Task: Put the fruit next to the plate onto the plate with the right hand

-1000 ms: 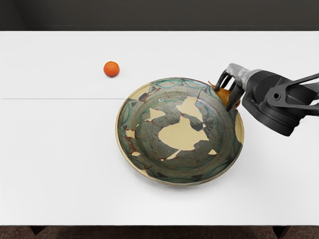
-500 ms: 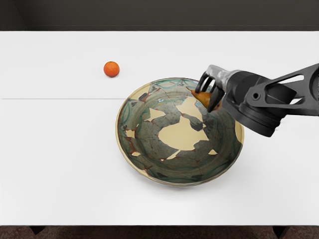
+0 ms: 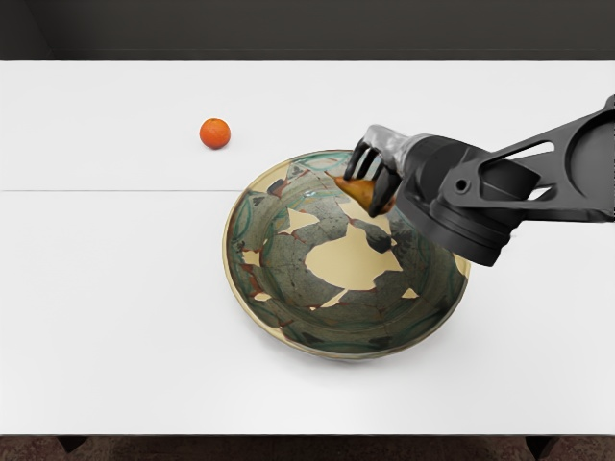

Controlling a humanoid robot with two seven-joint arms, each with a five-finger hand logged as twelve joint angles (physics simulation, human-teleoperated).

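A wide plate (image 3: pixel 288 317) with a cracked green and tan glaze lies at the table's centre. My right hand (image 3: pixel 370 182) comes in from the right edge and hovers over the plate's far inner side. Its dark fingers (image 3: pixel 363 159) are curled around an orange-brown fruit (image 3: pixel 360 190), the narrow end of which sticks out to the left of them. A second fruit, a small round orange (image 3: pixel 215 133), rests on the table beyond the plate's far left rim, apart from it.
The white table (image 3: pixel 115 288) stretches wide on all sides of the plate. A thin seam line crosses it at the left, level with the plate's far rim. A dark wall runs behind the table's far edge.
My right hand has carried the held fruit leftwards from over the plate's far right rim to above the plate's far inner part. The small orange has stayed put.
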